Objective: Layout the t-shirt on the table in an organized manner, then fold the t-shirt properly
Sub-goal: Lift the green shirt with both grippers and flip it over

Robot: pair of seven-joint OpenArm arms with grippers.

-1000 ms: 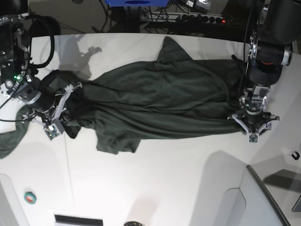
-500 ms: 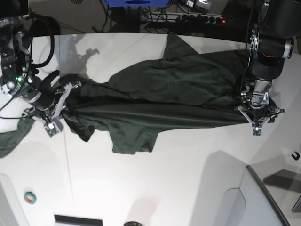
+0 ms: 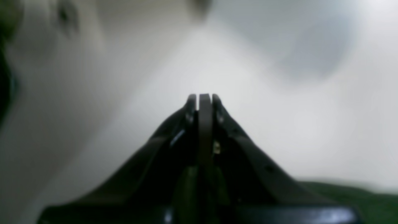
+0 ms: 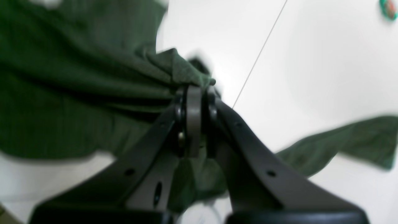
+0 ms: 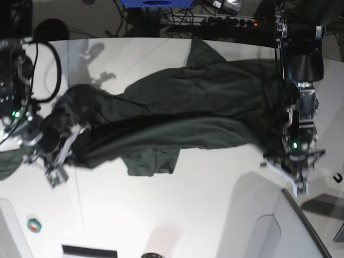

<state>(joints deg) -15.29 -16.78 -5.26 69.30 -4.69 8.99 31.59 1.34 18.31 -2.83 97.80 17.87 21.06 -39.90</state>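
Only the right wrist view shows the right end effector (image 4: 199,90) clamped on the t-shirt (image 5: 177,121); the left end effector (image 3: 200,98) is together, holding it too. The t-shirt's long axis runs across the tabletop (image 5: 177,215).

Plain dark green t-shirt (image 5: 177,115); white table (image 5: 177,215); black grippers

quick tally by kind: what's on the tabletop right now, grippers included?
Cloth: 1, the t-shirt, dark green
Grippers: 2, the right gripper clamped on the shirt, the left gripper shut on it too
Small round items: 1, the green-and-red disc on the table
Total: 4
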